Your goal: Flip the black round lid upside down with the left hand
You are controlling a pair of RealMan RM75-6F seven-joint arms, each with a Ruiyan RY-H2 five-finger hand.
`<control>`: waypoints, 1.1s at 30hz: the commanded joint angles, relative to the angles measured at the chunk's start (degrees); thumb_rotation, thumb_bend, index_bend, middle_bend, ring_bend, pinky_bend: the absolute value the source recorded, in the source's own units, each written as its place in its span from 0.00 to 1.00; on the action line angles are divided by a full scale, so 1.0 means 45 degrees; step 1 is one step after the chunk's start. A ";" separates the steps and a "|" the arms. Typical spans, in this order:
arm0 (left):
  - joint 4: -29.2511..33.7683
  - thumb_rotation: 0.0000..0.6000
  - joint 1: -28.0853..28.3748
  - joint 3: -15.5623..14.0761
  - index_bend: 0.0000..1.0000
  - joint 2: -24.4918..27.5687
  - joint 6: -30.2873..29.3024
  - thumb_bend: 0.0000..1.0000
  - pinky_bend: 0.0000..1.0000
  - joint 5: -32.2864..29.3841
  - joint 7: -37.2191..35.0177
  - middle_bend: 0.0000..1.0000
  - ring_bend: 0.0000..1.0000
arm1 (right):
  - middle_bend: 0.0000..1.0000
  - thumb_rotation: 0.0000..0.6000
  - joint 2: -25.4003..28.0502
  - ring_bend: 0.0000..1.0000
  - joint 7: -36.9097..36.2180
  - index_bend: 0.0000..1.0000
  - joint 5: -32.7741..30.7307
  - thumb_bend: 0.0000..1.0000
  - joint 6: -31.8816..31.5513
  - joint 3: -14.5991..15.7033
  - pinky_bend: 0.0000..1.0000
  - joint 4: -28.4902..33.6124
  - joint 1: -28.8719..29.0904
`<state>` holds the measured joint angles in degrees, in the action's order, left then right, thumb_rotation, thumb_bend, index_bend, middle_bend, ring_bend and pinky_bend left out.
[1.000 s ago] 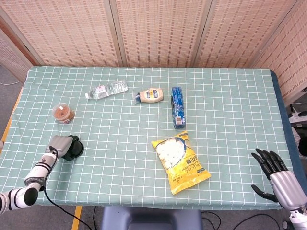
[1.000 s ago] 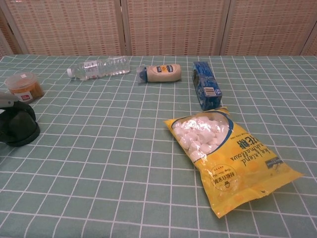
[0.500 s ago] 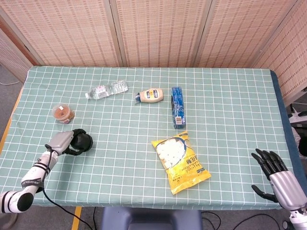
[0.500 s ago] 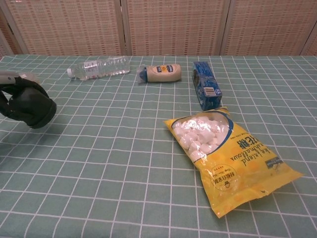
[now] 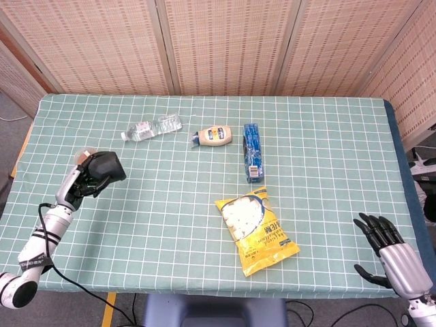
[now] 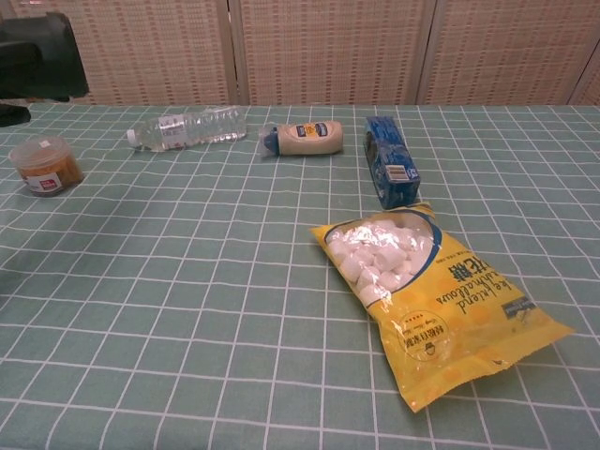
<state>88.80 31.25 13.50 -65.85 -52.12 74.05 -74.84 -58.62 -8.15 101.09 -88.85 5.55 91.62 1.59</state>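
My left hand (image 5: 83, 178) grips the black round lid (image 5: 105, 169) and holds it lifted well above the table at the left side. In the chest view the lid (image 6: 42, 67) hangs near the top left corner, tilted on edge, and the hand behind it is mostly hidden. My right hand (image 5: 393, 246) hovers over the table's near right corner with its fingers spread and nothing in them; the chest view does not show it.
A small tub of brown contents (image 6: 44, 164) sits right below the raised lid. A clear water bottle (image 5: 152, 127), a mayonnaise bottle (image 5: 215, 136) and a blue box (image 5: 251, 152) lie across the far middle. A yellow marshmallow bag (image 5: 255, 230) lies nearer the front.
The left hand has picked the lid up off the table and carried it up and away from the near edge, tilting it. The right hand has barely shifted.
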 commanded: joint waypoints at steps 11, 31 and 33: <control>-0.0842 1.00 0.1088 -0.2210 0.78 0.1090 0.3492 0.58 0.87 0.3459 0.6294 0.81 0.69 | 0.00 1.00 0.0090 0.00 -0.0148 0.00 0.0050 0.17 -0.0171 0.0012 0.00 -0.0019 -0.0053; 0.0634 1.00 0.0591 -0.2737 0.77 -0.2027 -0.5233 0.59 0.89 -0.6521 3.2651 0.81 0.69 | 0.00 1.00 0.0181 0.00 -0.0117 0.00 0.0083 0.17 -0.0222 0.0024 0.00 -0.0048 -0.0075; 0.0689 1.00 0.0557 -0.2735 0.77 -0.2127 -0.5661 0.59 0.89 -0.6399 3.2818 0.81 0.69 | 0.00 1.00 0.0179 0.00 -0.0093 0.00 0.0087 0.17 -0.0215 0.0024 0.00 -0.0041 -0.0073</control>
<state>89.38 34.24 2.27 -70.01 -63.05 56.22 57.51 -57.82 -8.56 101.48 -89.82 5.66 91.43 1.26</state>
